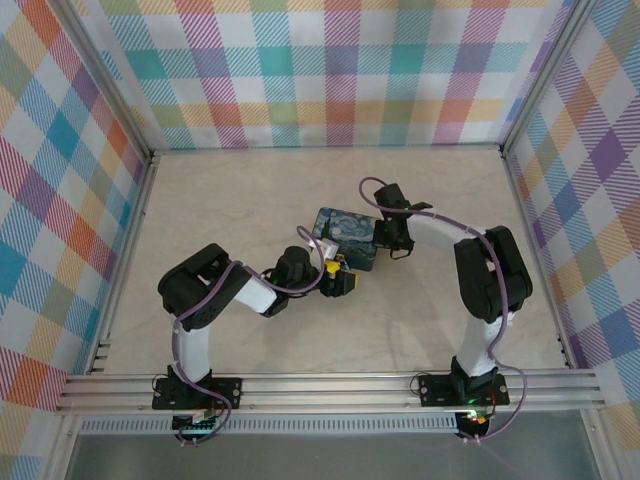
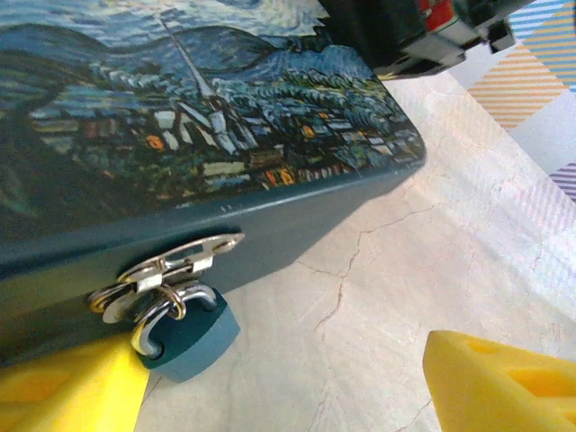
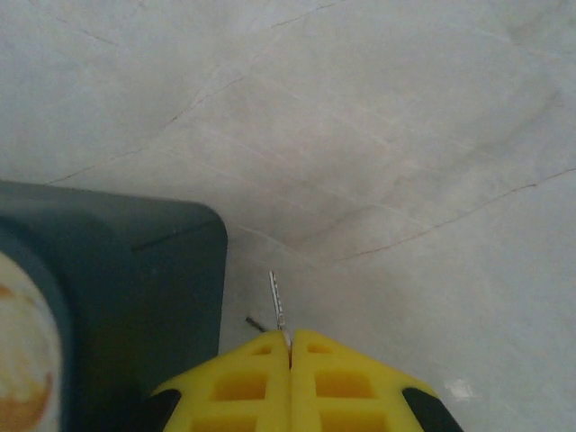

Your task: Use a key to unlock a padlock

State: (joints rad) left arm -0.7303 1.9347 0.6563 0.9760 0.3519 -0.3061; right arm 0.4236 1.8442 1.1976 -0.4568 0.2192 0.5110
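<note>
Key (image 3: 278, 302) stays out of reach, pinched in the closed right jaws beside the painted box (image 2: 180, 135); left jaws gape by its padlock (image 2: 189, 337), which they should steady first.

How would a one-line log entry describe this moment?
left hand: open, at padlock | right hand: shut on key, beside box | padlock: hanging on hasp, key not in

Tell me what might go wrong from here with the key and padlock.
1. The right gripper pinches the key only at its end; the thin sliver may twist or slip when pressed into the lock.
2. The padlock hangs loose from the hasp, and the left gripper is open, not clamping it; it may swing away from the key.
3. The key sits close to the box corner and could snag it.
</note>
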